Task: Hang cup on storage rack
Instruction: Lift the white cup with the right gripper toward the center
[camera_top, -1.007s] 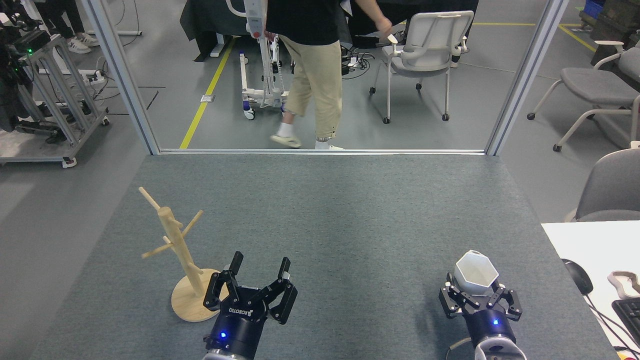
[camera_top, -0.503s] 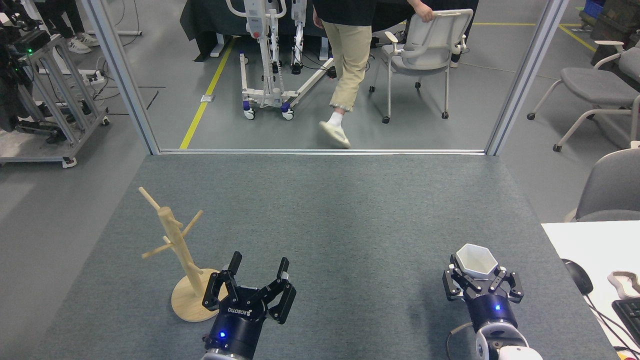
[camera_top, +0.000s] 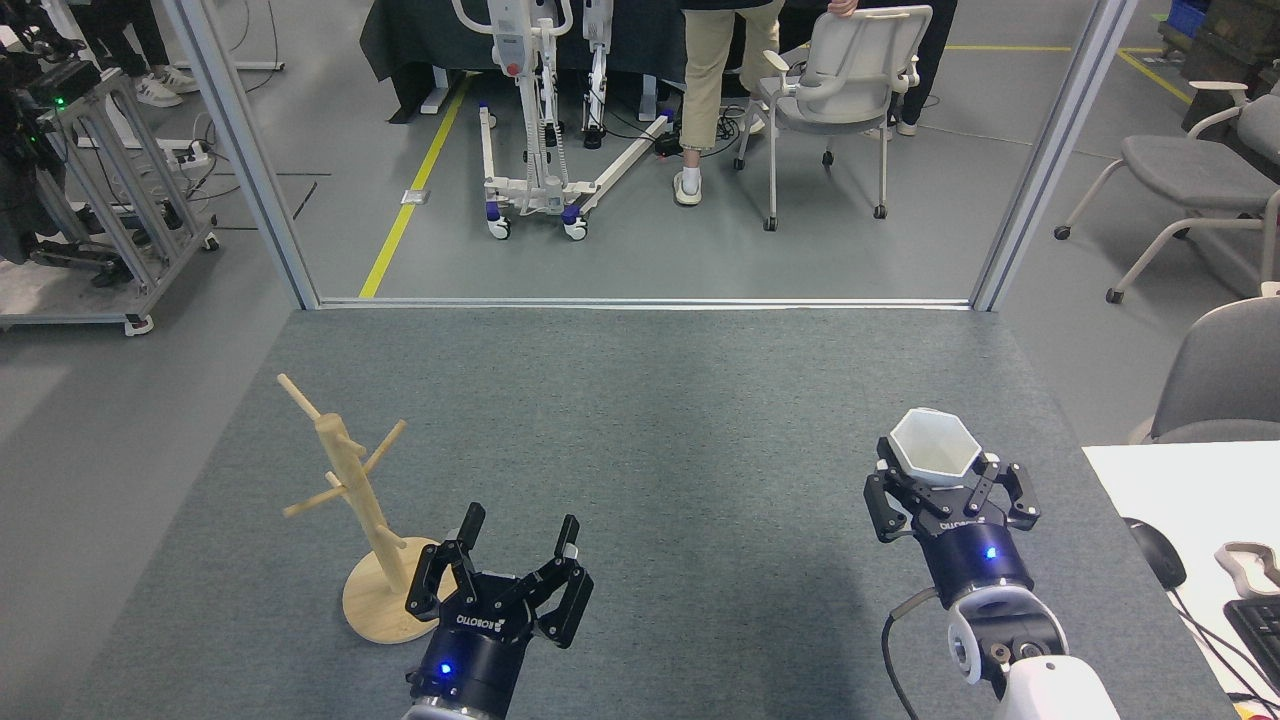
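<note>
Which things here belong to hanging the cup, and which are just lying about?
Part of the job:
- white hexagonal cup, held in the right gripper
- wooden storage rack, standing on the grey mat
- left gripper, open and empty beside the rack's base

Just lying about:
- computer mouse and keyboard on the white desk
- white wheeled chair
- person standing by that chair

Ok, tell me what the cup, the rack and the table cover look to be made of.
White faceted hexagonal cup in the right hand: smooth and matte, probably ceramic or plastic. Pale tree-shaped peg rack: unpainted light wood, tan with a plain finish. Grey-green table cover: fuzzy speckled weave, likely felt or carpet.
</note>
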